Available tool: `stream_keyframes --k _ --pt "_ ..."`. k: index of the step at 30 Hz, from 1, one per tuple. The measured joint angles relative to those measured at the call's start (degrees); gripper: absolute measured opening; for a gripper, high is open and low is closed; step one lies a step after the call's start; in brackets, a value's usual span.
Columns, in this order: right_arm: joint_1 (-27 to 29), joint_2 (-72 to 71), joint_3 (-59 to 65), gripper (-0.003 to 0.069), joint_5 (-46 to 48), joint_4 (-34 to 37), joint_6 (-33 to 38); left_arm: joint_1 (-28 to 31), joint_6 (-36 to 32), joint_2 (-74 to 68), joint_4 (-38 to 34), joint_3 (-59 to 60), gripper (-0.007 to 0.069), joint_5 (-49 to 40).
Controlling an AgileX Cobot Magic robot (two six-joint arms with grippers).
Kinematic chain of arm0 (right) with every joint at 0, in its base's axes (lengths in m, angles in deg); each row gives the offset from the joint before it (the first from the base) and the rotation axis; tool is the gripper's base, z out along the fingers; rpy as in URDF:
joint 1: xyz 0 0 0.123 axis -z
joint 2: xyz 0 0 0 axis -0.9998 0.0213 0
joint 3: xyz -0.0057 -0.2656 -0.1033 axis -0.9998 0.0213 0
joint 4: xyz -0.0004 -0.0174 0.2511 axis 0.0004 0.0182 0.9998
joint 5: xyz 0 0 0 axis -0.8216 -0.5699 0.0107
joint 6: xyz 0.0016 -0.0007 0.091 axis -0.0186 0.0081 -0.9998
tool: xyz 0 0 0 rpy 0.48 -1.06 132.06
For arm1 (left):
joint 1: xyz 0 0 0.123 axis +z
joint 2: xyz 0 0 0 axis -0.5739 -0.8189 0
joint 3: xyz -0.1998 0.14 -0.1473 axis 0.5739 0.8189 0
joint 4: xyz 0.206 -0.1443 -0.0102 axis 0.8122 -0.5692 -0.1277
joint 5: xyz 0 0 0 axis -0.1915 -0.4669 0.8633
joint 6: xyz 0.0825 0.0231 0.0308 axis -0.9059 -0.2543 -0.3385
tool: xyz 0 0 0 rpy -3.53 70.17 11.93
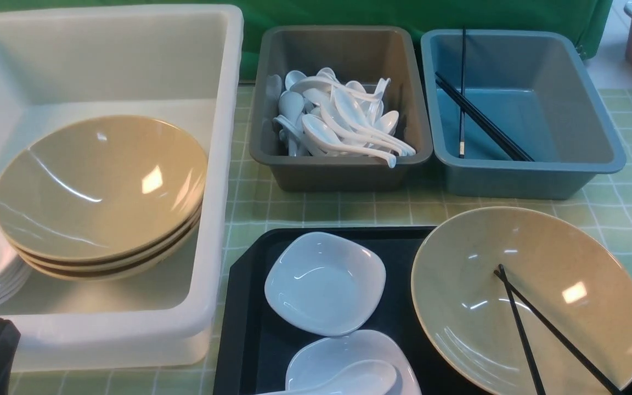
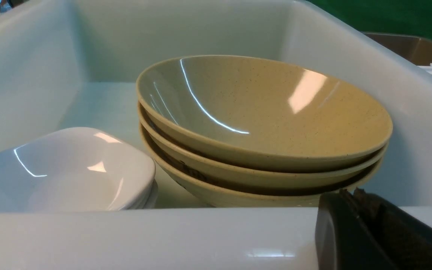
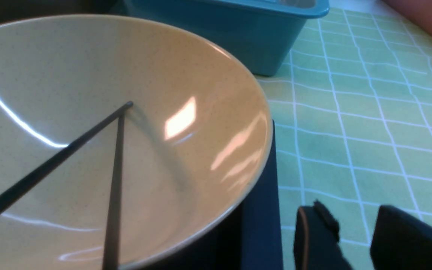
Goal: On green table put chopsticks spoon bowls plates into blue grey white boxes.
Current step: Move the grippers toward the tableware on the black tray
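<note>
We see 2 chopsticks (image 1: 557,332) in the bowl (image 1: 568,247), lower right of the front frame, slanting from its centre toward the bottom edge; the right end effector (image 3: 351,228), spread and empty, is nearer.
</note>
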Motion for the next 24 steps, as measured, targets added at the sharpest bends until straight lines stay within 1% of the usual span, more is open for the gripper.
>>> stream_keyframes --k 20,24 --pt "0.00 0.00 0.00 0.0235 0.00 0.00 0.00 0.00 0.00 0.00 0.00 0.00 -0.0001 -0.05" --pt "0.00 0.00 0.21 0.0235 -1.29 0.00 0.00 0.00 0.00 0.00 0.00 0.00 -0.0001 0.00"
